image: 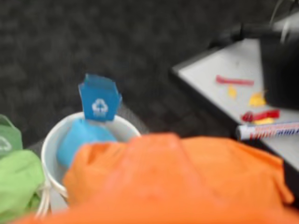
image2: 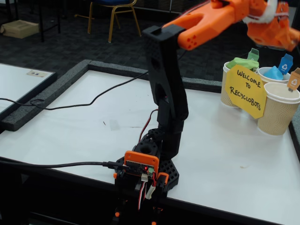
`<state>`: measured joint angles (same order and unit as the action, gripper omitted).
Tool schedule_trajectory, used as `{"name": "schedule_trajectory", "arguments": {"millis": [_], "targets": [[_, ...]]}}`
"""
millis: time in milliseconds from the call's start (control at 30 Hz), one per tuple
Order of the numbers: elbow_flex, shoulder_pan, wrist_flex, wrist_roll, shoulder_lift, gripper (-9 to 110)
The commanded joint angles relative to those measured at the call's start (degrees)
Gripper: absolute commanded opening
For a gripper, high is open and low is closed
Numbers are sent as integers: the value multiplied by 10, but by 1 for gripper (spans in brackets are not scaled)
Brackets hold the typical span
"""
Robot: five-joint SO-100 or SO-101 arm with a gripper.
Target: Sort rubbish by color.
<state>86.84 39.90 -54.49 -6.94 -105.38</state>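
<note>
My orange gripper [image2: 274, 26] is raised high at the far right of the fixed view. It is shut on the orange lump [image2: 276, 35], above the cups. In the wrist view the orange lump [image: 187, 177] fills the lower part of the picture, with a finger in front of it. The blue lump [image: 81, 140] lies in the white-rimmed cup [image: 49, 149] with the blue tag [image: 99, 99]; it also shows in the fixed view [image2: 273, 73]. The green lump [image: 18, 182] sits in the cup to its left, also seen in the fixed view [image2: 241, 62].
A tan cup [image2: 276, 115] with an orange tag [image2: 294, 80] stands nearest at the right, holding nothing visible. The yellow sign [image2: 246, 91] leans against the cups. A black cable [image2: 93, 101] crosses the white table [image2: 70, 126]. A marker [image: 268, 130] lies on the neighbouring table.
</note>
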Motion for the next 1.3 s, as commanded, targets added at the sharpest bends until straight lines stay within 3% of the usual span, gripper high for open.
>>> {"name": "schedule_trajectory", "arguments": {"millis": [0, 400, 800, 1000, 1267], "targets": [[-20, -11, 25, 35, 0, 0], [-21, -4, 40, 251, 6, 0], [33, 4, 2, 245, 4, 8], [46, 14, 17, 250, 4, 0], [55, 15, 18, 315, 4, 0]]}}
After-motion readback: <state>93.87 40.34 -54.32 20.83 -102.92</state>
